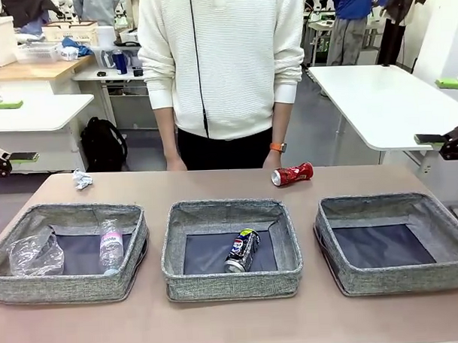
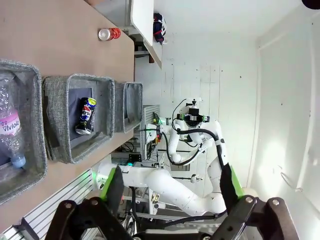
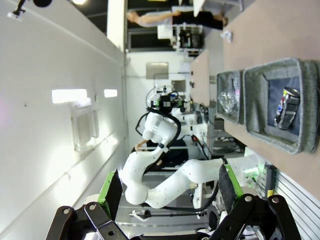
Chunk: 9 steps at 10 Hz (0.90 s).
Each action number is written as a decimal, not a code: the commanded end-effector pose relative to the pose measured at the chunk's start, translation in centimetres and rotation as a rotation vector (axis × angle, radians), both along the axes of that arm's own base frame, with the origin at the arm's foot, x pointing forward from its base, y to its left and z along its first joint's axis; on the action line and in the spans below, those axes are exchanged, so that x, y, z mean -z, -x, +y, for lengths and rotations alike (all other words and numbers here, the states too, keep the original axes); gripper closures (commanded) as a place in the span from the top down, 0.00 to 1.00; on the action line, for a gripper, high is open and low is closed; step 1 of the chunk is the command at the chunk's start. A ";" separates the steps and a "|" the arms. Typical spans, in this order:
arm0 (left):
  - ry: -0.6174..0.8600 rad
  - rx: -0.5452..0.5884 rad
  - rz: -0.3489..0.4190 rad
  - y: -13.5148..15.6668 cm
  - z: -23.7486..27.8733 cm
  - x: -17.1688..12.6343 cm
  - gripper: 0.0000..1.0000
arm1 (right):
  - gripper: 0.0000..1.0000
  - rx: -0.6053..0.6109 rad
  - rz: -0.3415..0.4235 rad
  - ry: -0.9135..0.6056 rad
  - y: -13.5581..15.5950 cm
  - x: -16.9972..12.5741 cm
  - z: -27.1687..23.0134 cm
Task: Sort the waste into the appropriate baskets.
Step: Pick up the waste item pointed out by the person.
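Three grey baskets stand in a row. The left basket (image 1: 67,287) holds a clear plastic bag (image 1: 36,253) and a small pink-labelled bottle (image 1: 110,247). A dark blue Pepsi can (image 1: 241,250) lies in the middle basket (image 1: 233,284). The right basket (image 1: 398,278) has a bare bottom. A crushed red can (image 1: 292,174) lies on the table by the person's hand, and a white paper ball (image 1: 82,179) sits at the far left. My left gripper (image 2: 170,190) and right gripper (image 3: 169,192) are open and hold nothing, raised at the table's two sides.
A person in a white sweater stands at the far edge, hands hanging at the table. The brown table (image 1: 234,322) has free strips in front of and behind the baskets. White tables and a black backpack (image 1: 103,144) stand beyond.
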<state>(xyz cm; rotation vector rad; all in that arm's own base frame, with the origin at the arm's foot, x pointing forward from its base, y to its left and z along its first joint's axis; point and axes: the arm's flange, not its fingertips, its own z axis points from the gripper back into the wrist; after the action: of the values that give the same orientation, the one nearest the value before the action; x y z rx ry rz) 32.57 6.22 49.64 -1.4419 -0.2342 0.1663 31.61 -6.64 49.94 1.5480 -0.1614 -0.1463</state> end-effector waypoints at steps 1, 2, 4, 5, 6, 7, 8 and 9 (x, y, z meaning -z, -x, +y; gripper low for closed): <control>0.013 0.008 0.000 -0.1 0.0 -0.1 1.00 | 1.00 0.007 -0.005 -0.017 -0.1 -0.2 0.1; 0.013 0.008 0.000 -0.1 0.0 -0.1 1.00 | 1.00 0.007 -0.005 -0.017 -0.1 -0.2 0.1; 0.013 0.008 0.000 -0.1 0.0 -0.1 1.00 | 1.00 0.007 -0.005 -0.017 -0.1 -0.2 0.1; 0.013 0.008 0.000 -0.1 0.0 -0.1 1.00 | 1.00 0.007 -0.005 -0.017 -0.1 -0.2 0.1; 0.013 0.008 0.000 -0.1 0.0 -0.1 1.00 | 1.00 0.007 -0.005 -0.017 -0.1 -0.2 0.1; 0.013 0.008 0.000 -0.1 0.0 -0.1 1.00 | 1.00 0.007 -0.005 -0.017 -0.1 -0.2 0.1; 0.013 0.008 0.000 -0.1 0.0 -0.1 1.00 | 1.00 0.007 -0.005 -0.017 -0.1 -0.2 0.1; 0.013 0.008 0.000 -0.1 0.0 -0.1 1.00 | 1.00 0.007 -0.005 -0.017 -0.1 -0.2 0.1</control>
<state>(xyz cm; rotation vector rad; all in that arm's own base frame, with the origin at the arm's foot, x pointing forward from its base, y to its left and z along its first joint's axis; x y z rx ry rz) 32.56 6.21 49.64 -1.4422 -0.2337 0.1659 31.61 -6.64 49.94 1.5480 -0.1614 -0.1463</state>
